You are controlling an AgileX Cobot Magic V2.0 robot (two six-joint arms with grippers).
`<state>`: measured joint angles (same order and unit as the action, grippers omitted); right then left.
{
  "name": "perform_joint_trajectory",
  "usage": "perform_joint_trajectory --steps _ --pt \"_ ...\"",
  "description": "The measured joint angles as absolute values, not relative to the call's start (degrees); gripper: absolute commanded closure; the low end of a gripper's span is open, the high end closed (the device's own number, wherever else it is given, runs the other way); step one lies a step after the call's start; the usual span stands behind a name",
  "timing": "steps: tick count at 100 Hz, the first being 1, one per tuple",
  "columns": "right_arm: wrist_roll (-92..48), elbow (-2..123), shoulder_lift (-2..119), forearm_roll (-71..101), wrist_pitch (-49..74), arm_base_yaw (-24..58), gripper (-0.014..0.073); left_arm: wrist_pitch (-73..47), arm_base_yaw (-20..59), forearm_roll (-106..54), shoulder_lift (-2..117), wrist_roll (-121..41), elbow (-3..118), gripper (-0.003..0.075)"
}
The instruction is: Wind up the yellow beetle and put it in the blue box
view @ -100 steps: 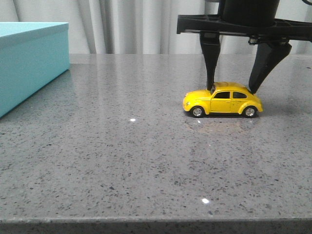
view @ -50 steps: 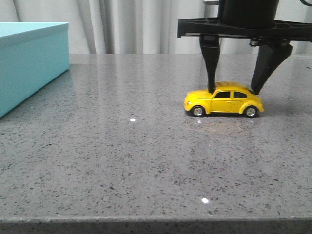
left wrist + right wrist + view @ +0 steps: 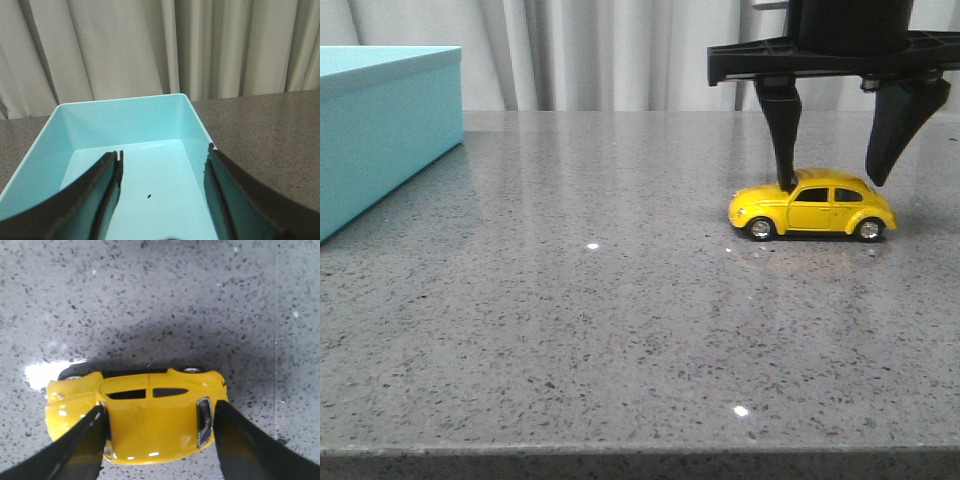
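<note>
The yellow beetle (image 3: pixel 812 210) stands on its wheels on the grey table at the right, nose pointing left. My right gripper (image 3: pixel 832 184) comes down from above and straddles its cabin. One finger presses on the windshield and the other sits against the rear window. In the right wrist view the beetle (image 3: pixel 145 415) fills the space between the two fingers of the gripper (image 3: pixel 157 427). The blue box (image 3: pixel 380 130) stands at the far left, open at the top. My left gripper (image 3: pixel 165 160) hovers open and empty over the inside of the blue box (image 3: pixel 125 120).
The speckled grey table (image 3: pixel 570 300) runs to a front edge near the bottom of the front view. Pale curtains (image 3: pixel 600 50) hang behind the table. A small dark speck (image 3: pixel 149 195) lies on the floor of the box.
My right gripper has moved to the right, and the beetle has rolled backward to the right with it. The box has not moved.
</note>
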<state>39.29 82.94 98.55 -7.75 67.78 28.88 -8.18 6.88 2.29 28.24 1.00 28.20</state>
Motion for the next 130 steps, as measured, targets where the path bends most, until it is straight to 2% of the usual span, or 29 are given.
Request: perform_joint_trajectory --steps 70,93,130 --pt "35.92 77.84 94.57 -8.13 67.89 20.41 0.0125 -8.18 7.00 2.29 28.24 1.00 28.20 0.0352" --pt "35.18 77.29 93.51 -8.42 66.65 20.03 0.0125 -8.18 7.00 2.29 28.24 1.00 28.20 0.0352" --pt "34.39 77.06 77.99 -7.73 63.59 22.44 0.0125 -8.18 7.00 2.29 28.24 1.00 28.20 0.0352"
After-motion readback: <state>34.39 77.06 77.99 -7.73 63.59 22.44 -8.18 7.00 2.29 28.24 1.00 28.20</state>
